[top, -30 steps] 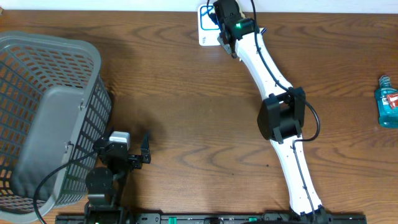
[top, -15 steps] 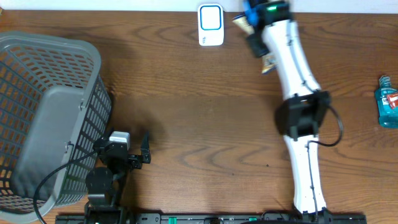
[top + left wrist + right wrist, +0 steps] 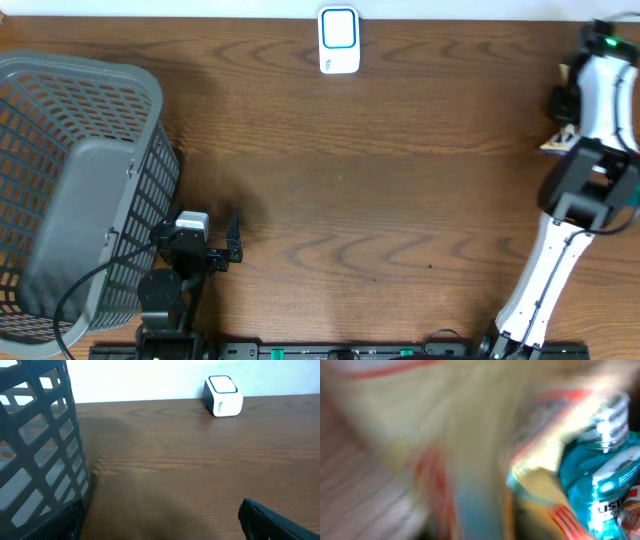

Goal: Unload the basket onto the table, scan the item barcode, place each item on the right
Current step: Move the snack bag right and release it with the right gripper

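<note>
We found the right claw [image 3: 562, 108] out at the far right of the table [image 3: 400, 200], well apart from the scanner [image 3: 339, 40] at the back edge. Its wrist view was smeared by motion, so we could not tell how wide its jaws stood or whether they had hold of anything. A pale packet [image 3: 445, 450] with red and blue print filled most of that view, close to the lens. From above, only a pale corner of it showed beside the arm. It was probably in or just under the claw, though we would not swear to it. Just past it lay a blue bottle [image 3: 602, 480], on its side and very near.

The left claw [image 3: 160, 512] sat up off the table by the basket [image 3: 90, 70], spread wide with nothing between its fingers.

We judged several risks from here. If the packet was coming loose during a fast swing, it could land skewed, strike the bottle and shift it, or slide toward the table's right edge. If it was gripped by a thin edge, it could twist and turn its barcode away from the scanner. With the packet this far from the scanner, no reading was possible. Any return trip at that speed would invite the same slip.
</note>
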